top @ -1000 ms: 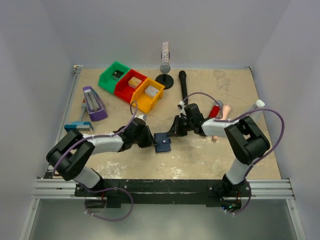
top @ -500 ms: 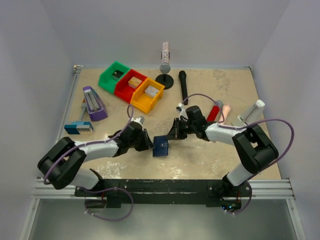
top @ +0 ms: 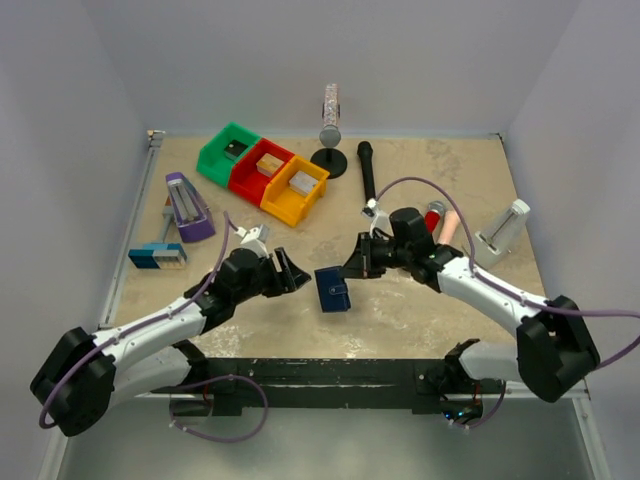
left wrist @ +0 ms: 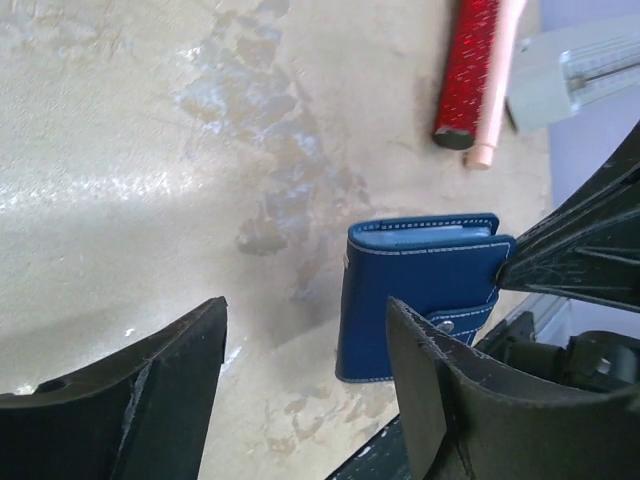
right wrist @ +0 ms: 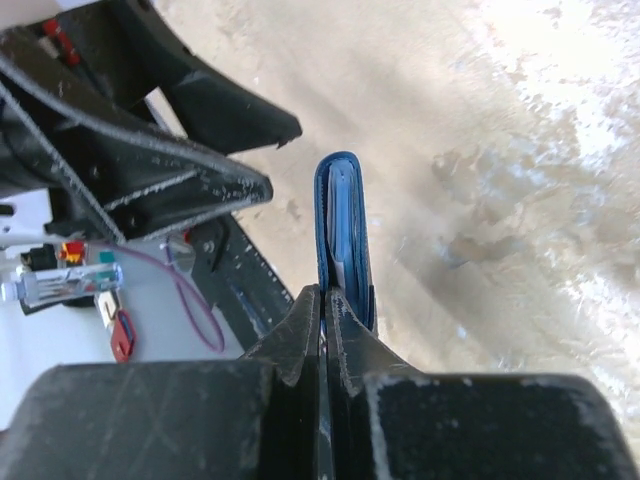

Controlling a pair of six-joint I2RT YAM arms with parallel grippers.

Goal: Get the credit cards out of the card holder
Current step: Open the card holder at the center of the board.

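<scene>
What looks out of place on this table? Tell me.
The card holder is not lying flat: the right gripper pinches one edge, holding it on edge and folded shut. The left gripper is open, apart from it.

Card holder [left wrist: 415,290] looked like matt blue leather with pale stitching. Table [left wrist: 150,150] was mottled beige, patchily glossy. Left gripper [left wrist: 305,325] fingers [left wrist: 430,400] were scuffed matt black plastic.

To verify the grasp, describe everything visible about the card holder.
The card holder is a small dark blue bifold, leather-like with pale stitching, folded shut, with its snap tab across one face. It is held on edge above the tabletop, and lighter blue inner layers show edge-on from the right wrist. The right claw pinches one end. The open left claw is apart from it.
</scene>
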